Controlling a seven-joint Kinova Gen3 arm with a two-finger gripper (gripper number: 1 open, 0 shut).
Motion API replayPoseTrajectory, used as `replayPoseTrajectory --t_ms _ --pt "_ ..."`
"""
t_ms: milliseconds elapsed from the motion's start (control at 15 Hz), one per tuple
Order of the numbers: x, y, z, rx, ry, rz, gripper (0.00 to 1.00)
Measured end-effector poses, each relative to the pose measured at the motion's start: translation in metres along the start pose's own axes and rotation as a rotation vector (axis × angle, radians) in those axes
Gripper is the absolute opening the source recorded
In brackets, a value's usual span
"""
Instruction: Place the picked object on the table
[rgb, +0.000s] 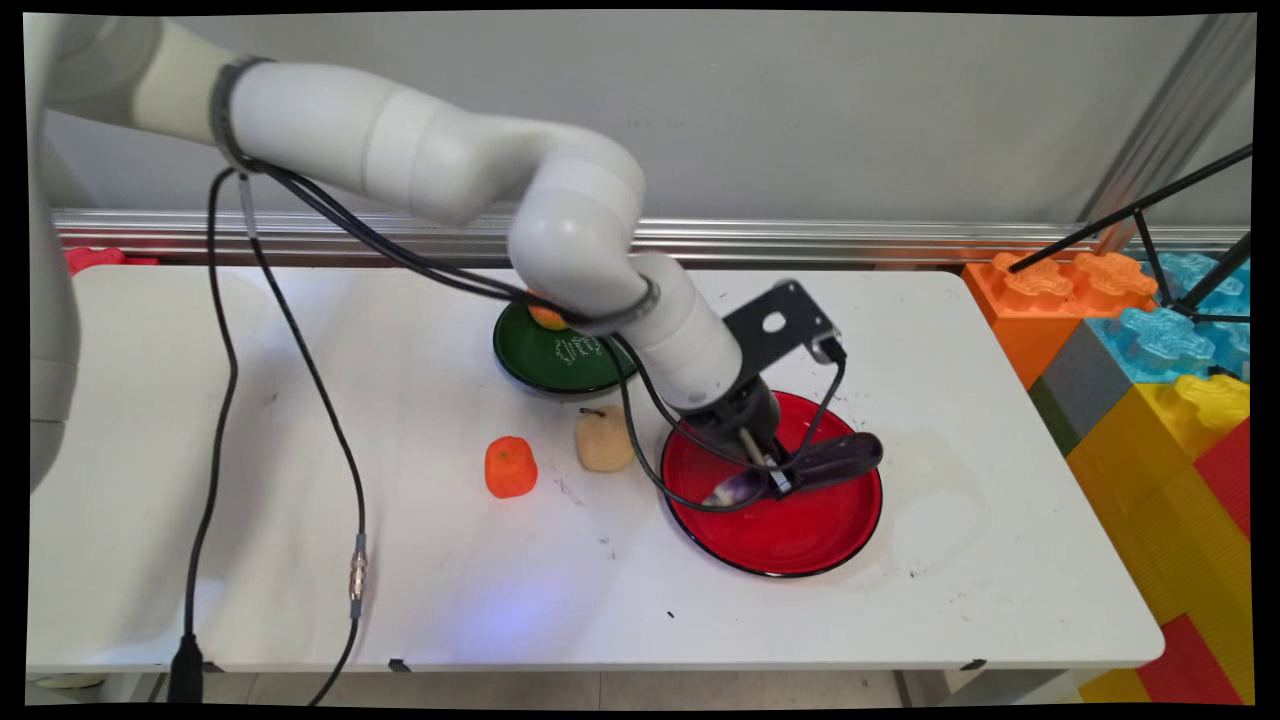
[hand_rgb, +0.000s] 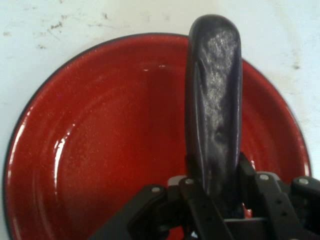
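A long dark purple eggplant (rgb: 830, 462) (hand_rgb: 214, 100) lies over the red plate (rgb: 800, 545) (hand_rgb: 100, 150). My gripper (rgb: 772, 480) (hand_rgb: 215, 200) is a little above the plate and shut on the eggplant near its pale stem end. In the hand view the eggplant rises straight up between the black fingers (hand_rgb: 192, 197), its far tip reaching past the plate's rim. I cannot tell whether the eggplant rests on the plate or hangs just above it.
A green bowl (rgb: 560, 355) with an orange-yellow fruit (rgb: 546, 317) sits behind, partly hidden by the arm. A beige pear-like fruit (rgb: 603, 438) and an orange fruit (rgb: 511, 467) lie left of the plate. Big coloured blocks (rgb: 1150, 350) stand at the right table end.
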Motion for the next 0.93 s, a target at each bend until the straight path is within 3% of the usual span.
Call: replayPoseTrajectory --t_ms 533,800,933 --pt "-0.003 -0.004 -0.074 -0.034 0.046 0.008 0.00" --pt "-0.020 -0.007 -0.108 -0.052 0.055 -0.007 0.00" --pt "-0.041 -0.008 -0.127 -0.076 0.049 -0.004 0.00"
